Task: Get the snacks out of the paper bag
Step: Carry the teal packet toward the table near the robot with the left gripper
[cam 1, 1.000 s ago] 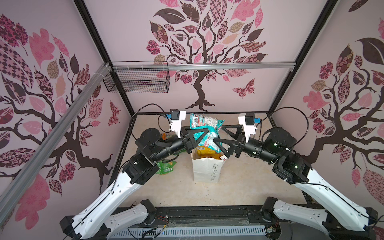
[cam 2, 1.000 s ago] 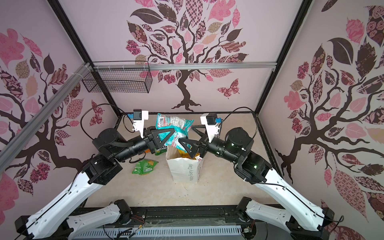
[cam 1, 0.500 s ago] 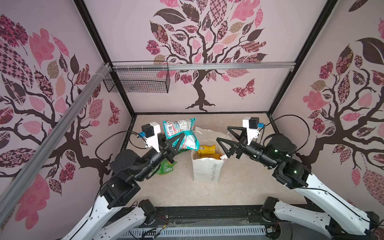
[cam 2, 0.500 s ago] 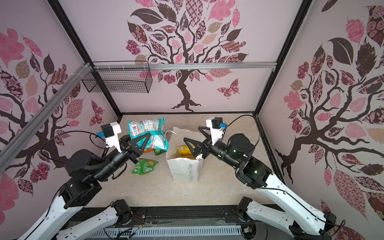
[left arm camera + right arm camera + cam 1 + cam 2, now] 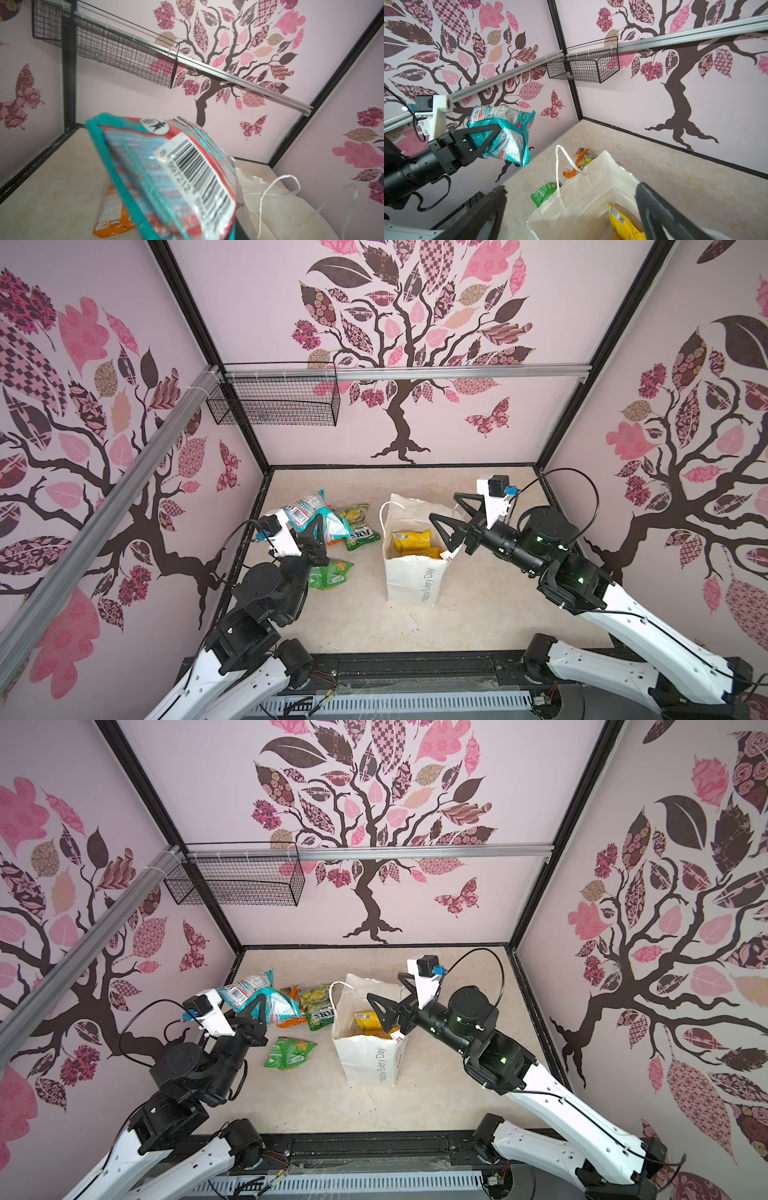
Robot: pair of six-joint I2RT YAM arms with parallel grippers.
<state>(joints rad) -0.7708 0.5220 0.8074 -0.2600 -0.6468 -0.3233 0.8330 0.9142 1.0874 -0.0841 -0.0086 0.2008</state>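
Snacks (image 5: 411,537) not all out yet. At least two yellow packets (image 5: 623,225) lie inside the bag (image 5: 409,585), which stands upright with its mouth open.

Left of bag, on the surface (image 5: 478,605): green packet (image 5: 332,572) nearest the arm bases, orange packet (image 5: 112,216) and FOX'S packet (image 5: 359,526) farther back, those two touching.

Left hand (image 5: 319,522) is raised left of bag, pinching the teal packet (image 5: 508,133) across its crumpled middle; the packet hangs clear of the surface.
Right hand (image 5: 444,506) is spread wide over the bag mouth, holding nothing. One finger is close to the bag rim; contact cannot be told.

Handling (judged):
- Packets look light, air-puffed and crinkly, with slick film that may slide in a shallow pinch.
- Best hold is probably across the body or at a crimped end seam.
- Bag is thin, soft paper and probably light enough to tip or lift along with a packet. Keep clear of the cord handle (image 5: 276,187).

Writing:
- Bag side: "Happy Every Day", grey.
- "FOX'S" on the green-yellow packet, seen upside down from above.
- Teal packet: barcode, digits starting 8 997212.
- Yellow packet: barcode and a small square code; brand unreadable.
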